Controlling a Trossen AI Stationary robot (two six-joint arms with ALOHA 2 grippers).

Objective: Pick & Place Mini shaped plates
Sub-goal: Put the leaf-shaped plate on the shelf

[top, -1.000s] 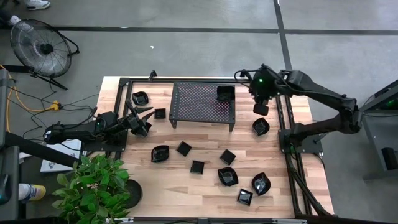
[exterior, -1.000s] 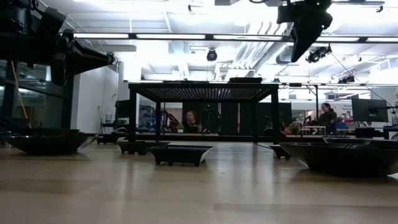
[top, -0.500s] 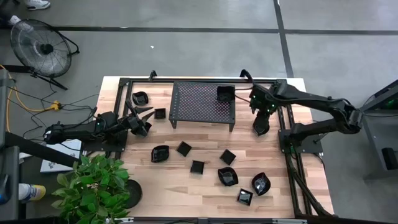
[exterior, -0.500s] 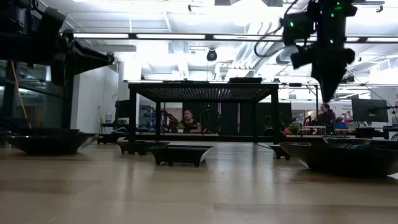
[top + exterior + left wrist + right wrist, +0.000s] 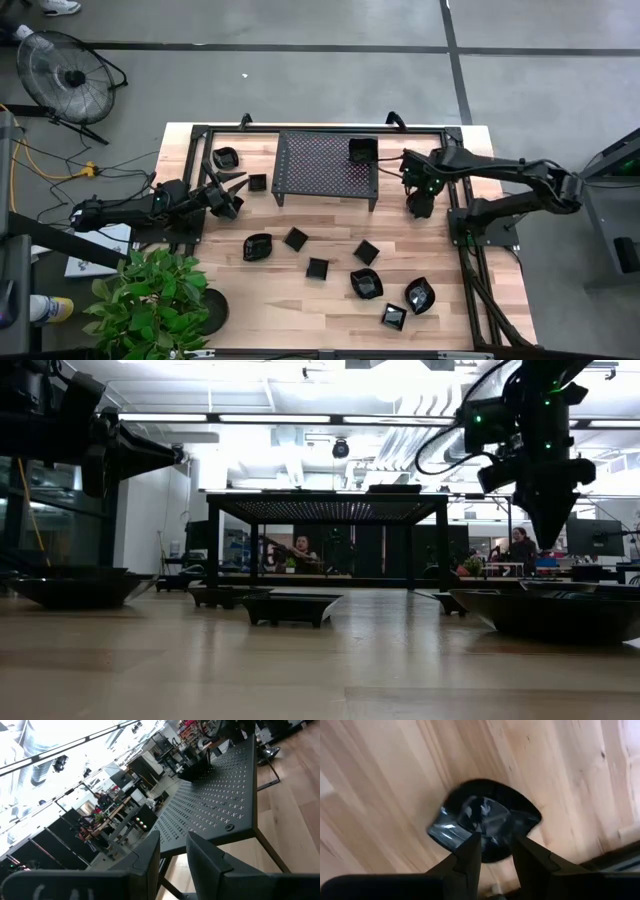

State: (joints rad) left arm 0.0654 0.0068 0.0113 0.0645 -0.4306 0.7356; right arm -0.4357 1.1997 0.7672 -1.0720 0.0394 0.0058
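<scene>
Left arm: stretched low along the tabletop's [image 5: 330,290] left edge, left gripper [image 5: 226,193] near the mesh rack [image 5: 325,165], fingers narrowly parted, empty. Right arm: reaching in from the right, right gripper [image 5: 419,205] pointing down just above a scalloped plate [image 5: 482,825], fingers narrowly parted over its rim. Other mini plates [image 5: 366,283] scattered across the tabletop; one square plate [image 5: 362,151] on the rack.

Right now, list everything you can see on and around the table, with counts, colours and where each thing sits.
Mini plates on the table: ten visible, glossy black, scattered over the wood in front of the rack and near its left end.
Plate on the rack: one, black, square, right rear corner.
Plate under the right gripper: one, black, scalloped.
Mesh rack: one, black, rear centre.
Plant: one, green, front left.
Fan: one, black, on the floor.
Left gripper: open, waiting left of the rack.
Right gripper: open, pointing down over its plate.
</scene>
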